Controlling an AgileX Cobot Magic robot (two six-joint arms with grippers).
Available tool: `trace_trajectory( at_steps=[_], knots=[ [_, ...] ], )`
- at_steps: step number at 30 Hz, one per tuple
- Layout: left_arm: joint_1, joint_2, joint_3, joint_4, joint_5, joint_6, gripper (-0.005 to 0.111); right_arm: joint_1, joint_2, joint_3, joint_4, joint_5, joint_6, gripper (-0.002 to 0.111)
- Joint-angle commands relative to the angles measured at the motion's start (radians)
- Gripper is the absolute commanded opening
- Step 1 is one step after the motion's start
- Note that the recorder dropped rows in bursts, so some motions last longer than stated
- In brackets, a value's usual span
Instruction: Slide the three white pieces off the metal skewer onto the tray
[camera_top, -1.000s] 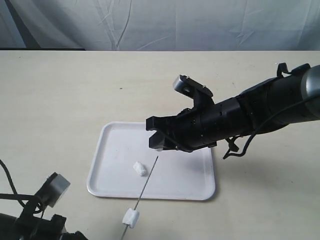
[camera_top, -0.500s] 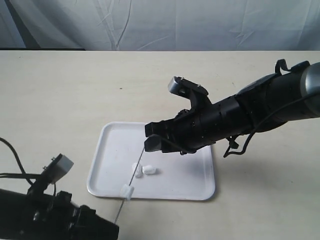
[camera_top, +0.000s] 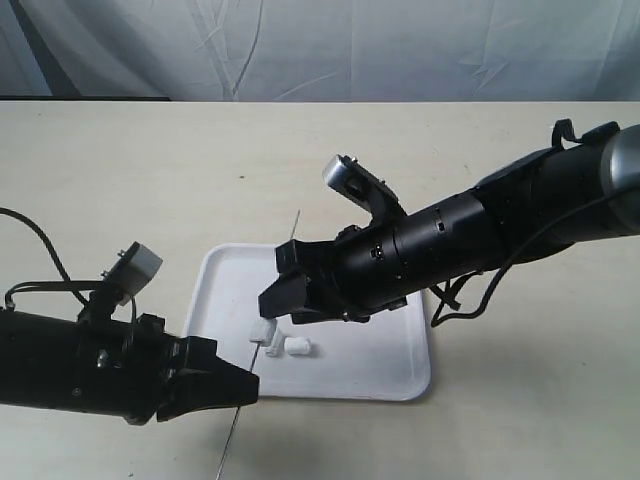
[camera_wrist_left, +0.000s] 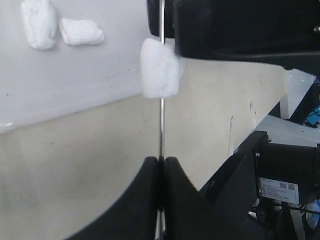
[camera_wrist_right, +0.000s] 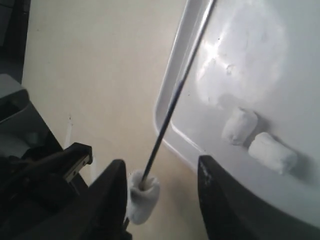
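Note:
My left gripper (camera_top: 250, 386) (camera_wrist_left: 161, 162) is shut on the thin metal skewer (camera_top: 283, 262) (camera_wrist_left: 161, 120) (camera_wrist_right: 175, 95), which slants up over the white tray (camera_top: 380, 360) (camera_wrist_left: 75, 75) (camera_wrist_right: 260, 65). One white piece (camera_top: 262, 329) (camera_wrist_left: 160, 70) (camera_wrist_right: 142, 197) is still threaded on the rod near the tray's front rim. My right gripper (camera_top: 280, 285) (camera_wrist_right: 161, 162) is open and straddles the skewer, one finger (camera_wrist_right: 117, 200) right beside that piece. Two white pieces (camera_top: 298, 347) (camera_wrist_left: 80, 31) (camera_wrist_right: 272, 152) lie loose side by side on the tray.
The beige table (camera_top: 120, 200) stretches around the tray, with a grey cloth backdrop (camera_top: 320, 50) behind it. Both black arms crowd the tray's front left corner. A cable (camera_top: 30, 240) loops from the left arm.
A second piece dropped onto the tray. The left arm pushed in and raised the skewer, bringing the last threaded piece up between the right gripper's open fingers. The right gripper shifted left and lower.

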Motion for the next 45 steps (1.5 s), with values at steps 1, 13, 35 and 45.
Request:
trace_trajectory(
  at_steps=[1,13,35,45],
  knots=[
    [-0.002,-0.006,-0.006,0.001,0.006,-0.008,0.000,-0.003,0.001,-0.004,0.003,0.040,-0.003,0.043],
    [-0.002,-0.006,-0.026,0.001,0.016,-0.010,0.000,0.003,0.001,-0.004,0.002,0.094,0.017,0.043],
    [-0.002,-0.006,-0.036,0.001,0.037,-0.012,0.000,0.037,0.001,-0.004,-0.014,0.027,0.021,0.033],
    [-0.002,-0.006,-0.036,0.001,0.037,-0.015,0.000,0.037,0.001,-0.004,-0.014,0.027,0.021,0.033]
  ],
)
